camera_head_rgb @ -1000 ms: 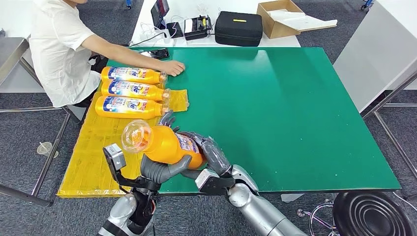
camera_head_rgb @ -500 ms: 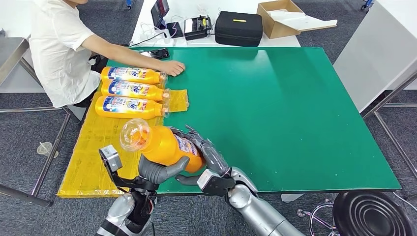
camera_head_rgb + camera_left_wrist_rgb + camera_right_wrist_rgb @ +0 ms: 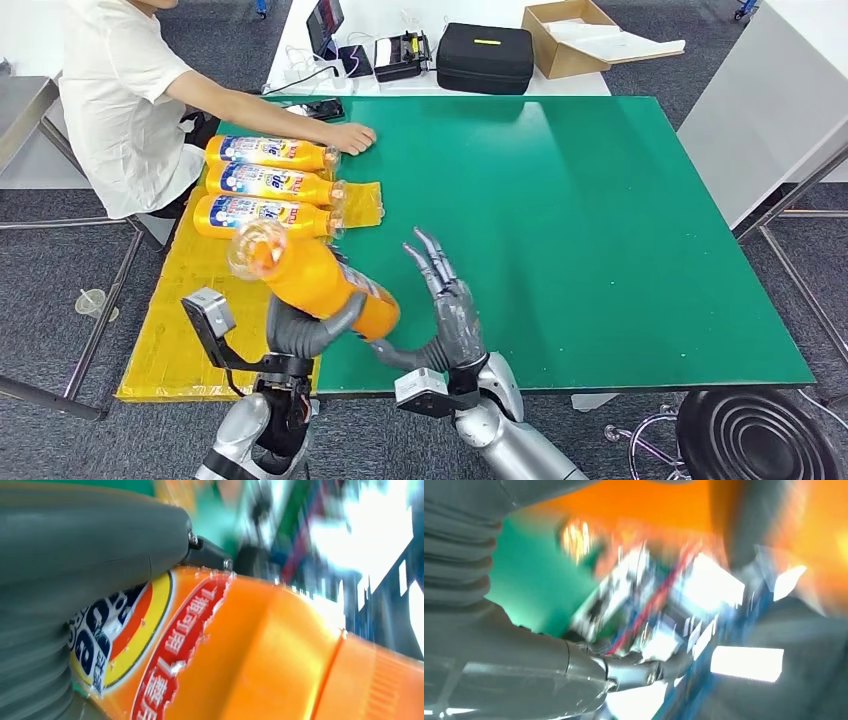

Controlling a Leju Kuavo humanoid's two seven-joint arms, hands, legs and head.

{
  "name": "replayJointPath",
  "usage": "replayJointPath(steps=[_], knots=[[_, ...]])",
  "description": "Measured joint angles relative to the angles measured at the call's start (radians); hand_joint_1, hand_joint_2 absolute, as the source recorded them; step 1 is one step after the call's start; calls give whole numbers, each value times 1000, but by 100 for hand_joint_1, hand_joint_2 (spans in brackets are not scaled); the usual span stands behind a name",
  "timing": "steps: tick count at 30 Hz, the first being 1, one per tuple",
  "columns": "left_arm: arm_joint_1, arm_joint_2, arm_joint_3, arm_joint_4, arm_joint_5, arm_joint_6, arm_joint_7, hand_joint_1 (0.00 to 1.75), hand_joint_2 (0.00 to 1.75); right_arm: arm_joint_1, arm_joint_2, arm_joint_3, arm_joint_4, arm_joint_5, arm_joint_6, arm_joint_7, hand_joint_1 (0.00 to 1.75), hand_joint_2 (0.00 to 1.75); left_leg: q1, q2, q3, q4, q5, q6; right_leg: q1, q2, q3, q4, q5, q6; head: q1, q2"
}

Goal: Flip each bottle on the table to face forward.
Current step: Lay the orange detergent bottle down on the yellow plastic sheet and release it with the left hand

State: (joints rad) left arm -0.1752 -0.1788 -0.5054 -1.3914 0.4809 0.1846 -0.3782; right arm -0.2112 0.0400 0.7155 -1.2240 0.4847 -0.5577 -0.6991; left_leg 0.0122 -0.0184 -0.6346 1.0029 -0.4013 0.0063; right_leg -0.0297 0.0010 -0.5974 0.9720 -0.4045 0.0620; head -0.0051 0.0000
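- Three orange bottles [image 3: 265,185] lie side by side on yellow mat [image 3: 185,300] at table's far-left; caps point twd the green table top [image 3: 580,220], labels up.
- Person in white shirt [image 3: 110,90] sits at far-left corner, hand [image 3: 350,137] resting on table just beside the farthest bottle.
- L hand [image 3: 300,330] grips a 4th orange bottle [image 3: 310,280] from below, fingers wrapped round its body. Bottle is off the table, tilted, clear cap end up and twd the left, above the mat/green edge near the front.
- L wrist view: thumb [image 3: 90,545] pressed on the label, orange body close up, backgrnd blurred.
- R hand [image 3: 445,305] just right of held bottle, fingers apart and stretched upward, holding nothing; thumb reaches twd the bottle's low end, contact can't be told.
- R wrist view blurred; orange shape near the fingers.
- Black case [image 3: 485,57], cardboard box [image 3: 570,35] on white table behind.
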Motion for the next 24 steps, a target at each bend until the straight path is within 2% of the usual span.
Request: replayJointPath(steps=[3, 9, 12, 14, 16, 18, 19, 21, 24], knots=[[0, -3, 38, 0, 32, 107, 2, 175, 175, 25, 3, -16, -34, 42, -54, 0, 0, 0, 0, 0, 0, 0, 0, 0, 0, 0, 0, 0, 0, 0, 0, 0], [0, -8, 66, -4, 83, 161, -11, 175, 175, 64, 24, -69, -95, 118, -56, 0, 0, 0, 0, 0, 0, 0, 0, 0, 0, 0, 0, 0, 0, 0, 0, 0], [-1, -12, 79, -19, 116, 215, -22, 175, 175, 84, 36, -101, -133, 146, -56, 0, 0, 0, 0, 0, -1, 0, 0, 0, 0, 0, -1, 0, 0, 0, 0, 0], [-8, -11, 85, -25, 68, 274, -42, 175, 175, 94, 40, -117, -148, 144, -56, 0, 0, 0, 0, 0, -1, 0, 0, 0, 0, 0, -1, 0, 0, 0, 0, 0], [-26, -3, 80, -8, -106, 374, -81, 175, 175, 102, 40, -127, -158, 129, -56, 0, 0, 0, 0, 0, -1, 0, 0, 0, 0, 0, -1, 0, 0, 0, 0, 0], [-54, 10, 66, 34, -394, 462, -92, 175, 175, 106, 39, -131, -162, 103, -56, 0, 0, 0, 0, 0, -1, 0, 0, 0, 0, 0, -1, 0, 0, 0, 0, 0], [-68, 19, 58, 61, -555, 484, -70, 175, 175, 106, 39, -131, -162, 87, -57, 0, 0, 0, 0, -1, -1, 0, 0, 0, 0, 0, 0, 0, 0, 0, 0, 0], [-103, 40, 36, 125, -856, 473, 22, 175, 175, 100, 37, -128, -160, 56, -57, 0, 0, 0, 0, 0, 0, 0, 0, 0, 0, 0, 0, 0, 0, 0, 0, 0], [-173, 83, 4, 239, -1174, 386, 166, 175, 175, 80, 32, -117, -153, 17, -57, 0, 0, 0, 0, 2, 0, 0, 1, 0, 0, 0, -1, 0, 1, 0, 0, 0]])
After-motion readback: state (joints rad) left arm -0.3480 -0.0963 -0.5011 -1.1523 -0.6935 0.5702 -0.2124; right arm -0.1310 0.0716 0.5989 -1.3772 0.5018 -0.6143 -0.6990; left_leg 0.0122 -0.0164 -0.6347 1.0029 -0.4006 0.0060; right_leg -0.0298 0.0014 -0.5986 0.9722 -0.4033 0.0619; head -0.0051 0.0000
